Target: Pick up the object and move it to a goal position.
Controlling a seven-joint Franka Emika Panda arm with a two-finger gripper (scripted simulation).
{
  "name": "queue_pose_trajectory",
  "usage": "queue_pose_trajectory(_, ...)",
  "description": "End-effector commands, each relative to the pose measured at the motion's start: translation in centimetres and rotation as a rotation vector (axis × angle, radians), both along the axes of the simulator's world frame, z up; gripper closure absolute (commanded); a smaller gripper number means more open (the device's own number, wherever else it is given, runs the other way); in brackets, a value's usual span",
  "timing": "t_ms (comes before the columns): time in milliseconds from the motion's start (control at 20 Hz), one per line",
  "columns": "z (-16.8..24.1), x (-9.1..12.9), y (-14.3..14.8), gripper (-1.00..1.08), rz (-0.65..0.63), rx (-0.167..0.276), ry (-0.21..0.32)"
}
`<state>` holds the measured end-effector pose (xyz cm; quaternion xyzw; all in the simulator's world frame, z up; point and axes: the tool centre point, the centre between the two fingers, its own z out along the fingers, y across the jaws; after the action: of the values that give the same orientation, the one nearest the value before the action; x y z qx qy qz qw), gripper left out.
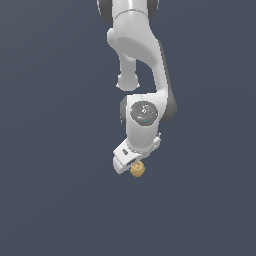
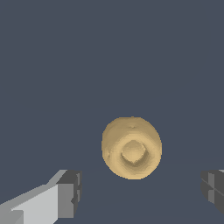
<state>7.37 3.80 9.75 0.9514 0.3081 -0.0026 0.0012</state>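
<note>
The object (image 2: 131, 147) is a small tan-yellow lumpy ball with a round dimple facing the wrist camera. It lies on the flat dark grey surface. In the exterior view the ball (image 1: 138, 170) shows just under the white hand of the arm, partly covered by it. My gripper (image 2: 140, 192) is open, with one grey fingertip (image 2: 70, 192) on one side and the other fingertip (image 2: 213, 190) on the other side. The ball lies between and a little beyond the fingertips, touching neither. In the exterior view the fingers are hidden behind the hand (image 1: 129, 157).
The white arm (image 1: 142, 75) comes down from the exterior view's top to the hand. The dark grey surface (image 1: 55, 165) fills the background all round. No other objects show.
</note>
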Motion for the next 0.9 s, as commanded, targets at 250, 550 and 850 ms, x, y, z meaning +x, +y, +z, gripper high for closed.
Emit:
queue_pose_trajectory(250,-0.8,0.7,0.3,-0.92,0.059,0.004,-0.004)
queue_pose_trajectory(550,-1.4,0.6,0.3,-0.92,0.056,0.004,-0.003)
queue_pose_trajectory(850,-4.5,0.5,0.3,-0.92,0.059,0.004,-0.004)
